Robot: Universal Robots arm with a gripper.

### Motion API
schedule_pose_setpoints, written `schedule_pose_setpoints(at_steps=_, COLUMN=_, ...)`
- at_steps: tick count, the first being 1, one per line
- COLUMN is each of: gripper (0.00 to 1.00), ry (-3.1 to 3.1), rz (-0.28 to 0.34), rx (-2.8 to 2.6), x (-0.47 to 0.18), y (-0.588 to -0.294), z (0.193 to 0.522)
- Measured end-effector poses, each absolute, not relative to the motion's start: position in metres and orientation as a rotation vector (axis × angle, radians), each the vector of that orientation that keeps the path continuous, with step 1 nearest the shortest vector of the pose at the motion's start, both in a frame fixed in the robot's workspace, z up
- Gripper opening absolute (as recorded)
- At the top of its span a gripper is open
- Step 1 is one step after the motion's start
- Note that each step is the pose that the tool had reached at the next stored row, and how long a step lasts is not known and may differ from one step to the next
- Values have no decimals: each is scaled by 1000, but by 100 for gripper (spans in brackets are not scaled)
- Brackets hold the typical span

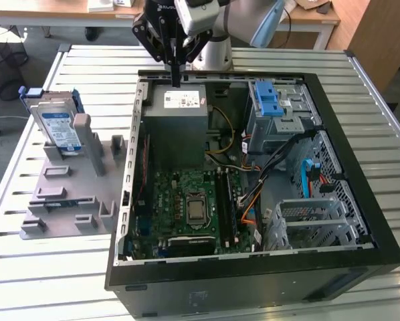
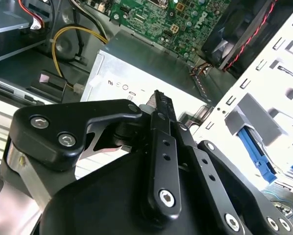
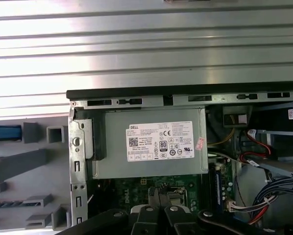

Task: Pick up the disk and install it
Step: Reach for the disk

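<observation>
The gripper hangs over the far edge of the open computer case, fingers pointing down at the far end of the power supply. The fingers are closed together with nothing between them. In the second wrist view they appear as a single black bar, and in the first wrist view the fingertips sit side by side. The disk is outside the case, towards the exterior view's left and well apart from the gripper. It stands on edge at the far end of a grey fixture, label facing the camera, blue rails along its sides, with a grey post of the fixture just beside it. The fixture and the case both rest on a slatted metal table. Inside the case the power supply — a grey box with a white sticker — occupies the far corner on the exterior view's left. The green motherboard lies nearer the camera. A blue latch tops a metal cage at the far side on the exterior view's right. In the second wrist view the power supply lies directly beyond the fingertips.
</observation>
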State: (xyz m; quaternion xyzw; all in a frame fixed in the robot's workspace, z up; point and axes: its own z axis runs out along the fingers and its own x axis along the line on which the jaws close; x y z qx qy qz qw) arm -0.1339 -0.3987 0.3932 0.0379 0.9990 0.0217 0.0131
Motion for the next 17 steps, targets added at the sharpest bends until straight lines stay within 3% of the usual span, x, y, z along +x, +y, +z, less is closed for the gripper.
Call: schedule_pose_setpoints(at_steps=17, gripper=11, ry=3113, rz=68, rx=118, x=-148, y=-398, z=393)
